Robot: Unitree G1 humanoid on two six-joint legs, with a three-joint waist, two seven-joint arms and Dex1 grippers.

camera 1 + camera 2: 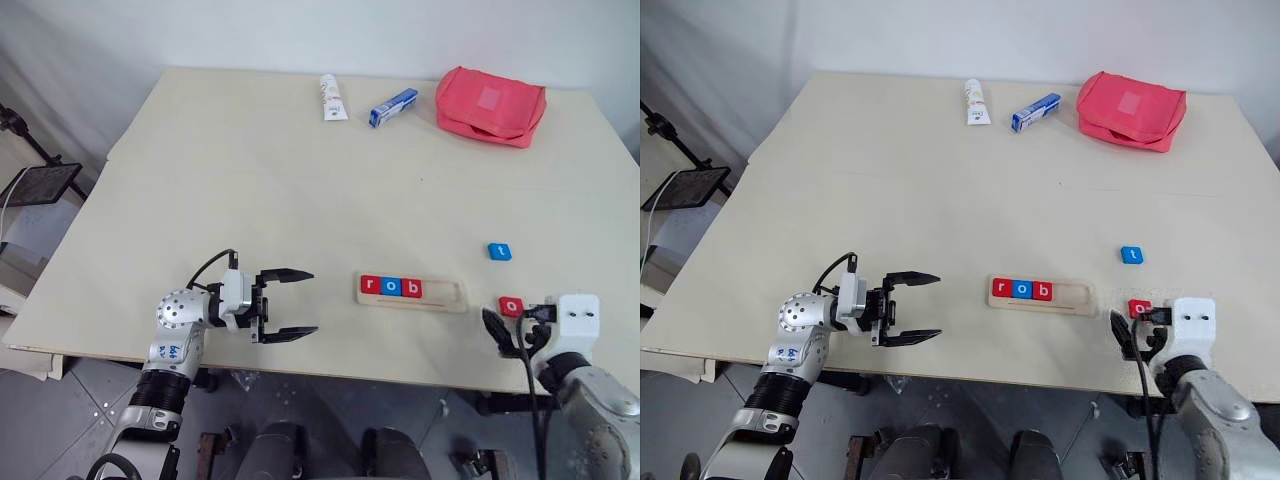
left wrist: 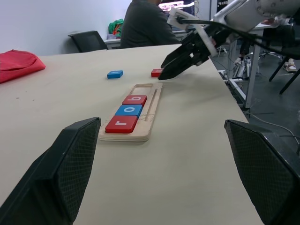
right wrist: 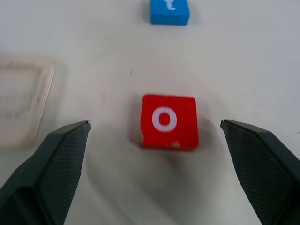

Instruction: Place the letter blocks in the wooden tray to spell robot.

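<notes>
Here's the wooden tray, lying near the front edge of the table, and three letter blocks already sit in its left end, side by side: a red r, a blue o and a red b. The right part of the tray is bare wood.

At about four o'clock from the tray lies the red o block, flat on the table, letter up, just past the tray's right end. And there's the right gripper, fingers spread wide to either side of that block, one finger well off each flank, touching nothing. In the head views it sits at the table's front right edge, right beside the tile.

The blue t block lies apart, at roughly one o'clock from the tray's right end and twelve o'clock from the red o.

Out at nine o'clock from the tray, the left gripper hangs over the front of the table, pointing at the tray, its two black fingers parted and empty.

Far back, at twelve to one o'clock: a white tube, a blue-and-white box and a red pouch. A person sits beyond the table in the left wrist view.
</notes>
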